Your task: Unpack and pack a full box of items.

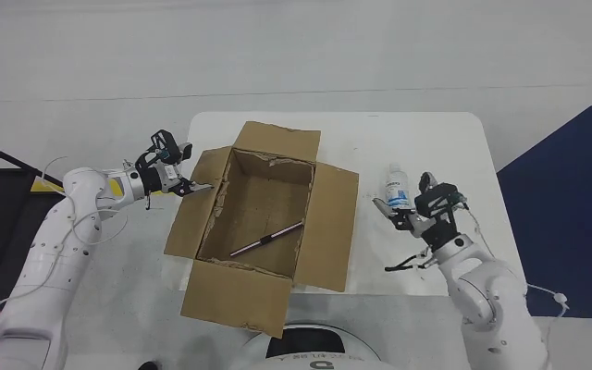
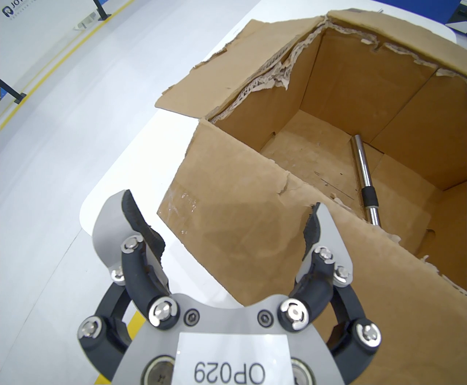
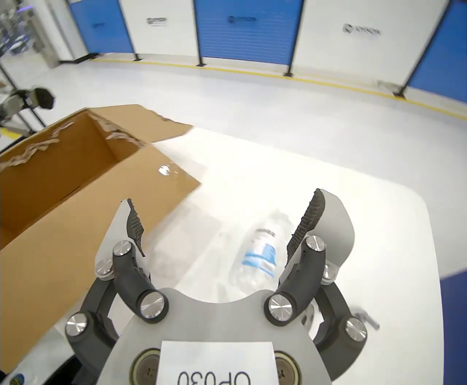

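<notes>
A white surface [image 1: 435,139] with rounded corners stands on a pale grey floor [image 1: 277,46] that stretches well beyond its far edge. On the floor to the right of the surface lies a dark blue area [image 1: 560,185], and a black shape [image 1: 14,194] shows to the left. Farther off, a row of blue and white panels [image 3: 248,29] stands on black feet, with a yellow line [image 3: 328,82] along its base. Another yellow floor line [image 2: 54,67] runs past black feet [image 2: 12,91].
</notes>
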`<state>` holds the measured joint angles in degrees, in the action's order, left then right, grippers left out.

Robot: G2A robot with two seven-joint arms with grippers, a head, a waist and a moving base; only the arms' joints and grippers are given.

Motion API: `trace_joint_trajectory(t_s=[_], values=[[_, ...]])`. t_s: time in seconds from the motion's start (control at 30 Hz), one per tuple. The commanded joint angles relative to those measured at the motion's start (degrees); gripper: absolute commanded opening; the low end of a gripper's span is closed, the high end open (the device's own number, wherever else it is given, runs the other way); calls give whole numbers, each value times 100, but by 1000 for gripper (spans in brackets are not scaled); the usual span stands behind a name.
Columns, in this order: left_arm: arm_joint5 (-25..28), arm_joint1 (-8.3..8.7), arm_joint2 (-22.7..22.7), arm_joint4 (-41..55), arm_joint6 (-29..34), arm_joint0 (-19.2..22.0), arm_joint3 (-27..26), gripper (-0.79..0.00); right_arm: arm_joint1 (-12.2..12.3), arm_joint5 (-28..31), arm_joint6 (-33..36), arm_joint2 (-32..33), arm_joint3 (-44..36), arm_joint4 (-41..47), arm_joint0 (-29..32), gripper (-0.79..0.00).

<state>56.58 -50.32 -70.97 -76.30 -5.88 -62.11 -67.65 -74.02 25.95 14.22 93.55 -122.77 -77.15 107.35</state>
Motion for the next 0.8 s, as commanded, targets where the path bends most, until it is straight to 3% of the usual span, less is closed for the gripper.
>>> trace_joint_trajectory(t_s=[0.0,0.1,0.43,0.6,0.77], values=[[0,0,0,0,0,0,0,0,-1,149,164,-498,-98,-250,-281,0],[0,0,0,0,0,0,0,0,-5,350,344,-970,-92,-361,-553,0],[0,0,0,0,0,0,0,0,-11,354,238,-1160,99,-325,-633,0],[0,0,0,0,0,0,0,0,-88,909,1183,-2522,760,-998,-2093,0],[0,0,0,0,0,0,0,0,-268,1303,2204,-3607,1736,-865,-3550,0]])
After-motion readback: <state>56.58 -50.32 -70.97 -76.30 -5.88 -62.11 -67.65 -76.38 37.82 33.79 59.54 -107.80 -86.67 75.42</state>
